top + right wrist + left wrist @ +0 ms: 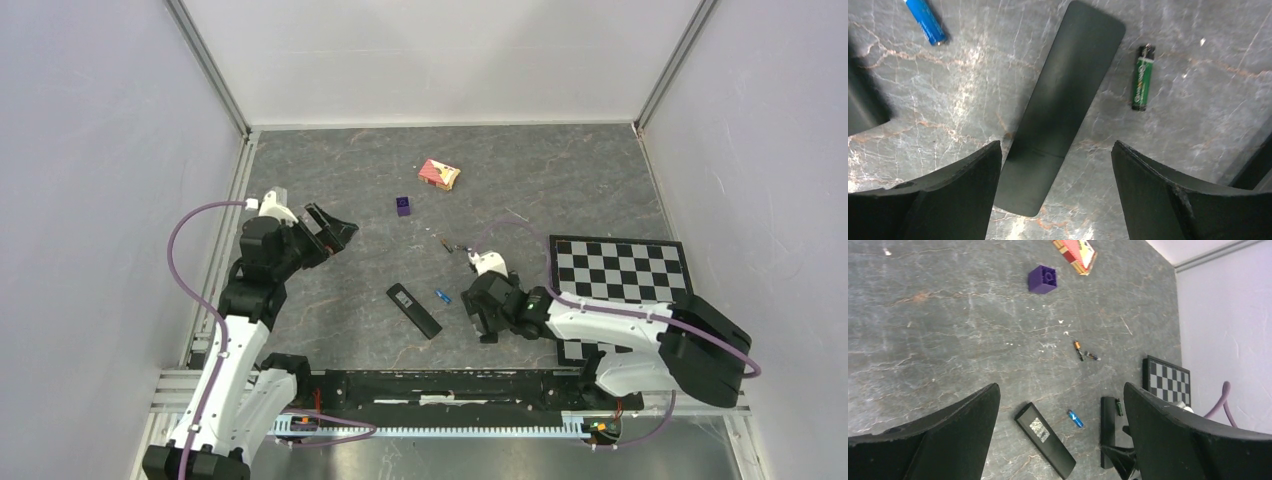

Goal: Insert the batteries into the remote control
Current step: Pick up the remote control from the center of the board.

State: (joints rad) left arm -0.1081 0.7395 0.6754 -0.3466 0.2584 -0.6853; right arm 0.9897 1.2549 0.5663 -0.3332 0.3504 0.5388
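The black remote control (413, 310) lies flat at the table's front centre; in the left wrist view (1044, 439) its pale grey patch faces up. The blue battery (442, 296) lies just right of it, also in the left wrist view (1075, 418) and the right wrist view (925, 21). The green battery (1141, 77) lies beside a plain black flat strip (1063, 105). My right gripper (1055, 165) is open and empty, low over that strip's near end. My left gripper (338, 228) is open and empty, raised at the far left.
A purple cube (403, 206) and a red-and-white box (439, 174) sit toward the back. Two other small batteries (1083, 352) lie mid-table. A checkerboard (620, 270) lies at the right. Metal frame rails edge the table.
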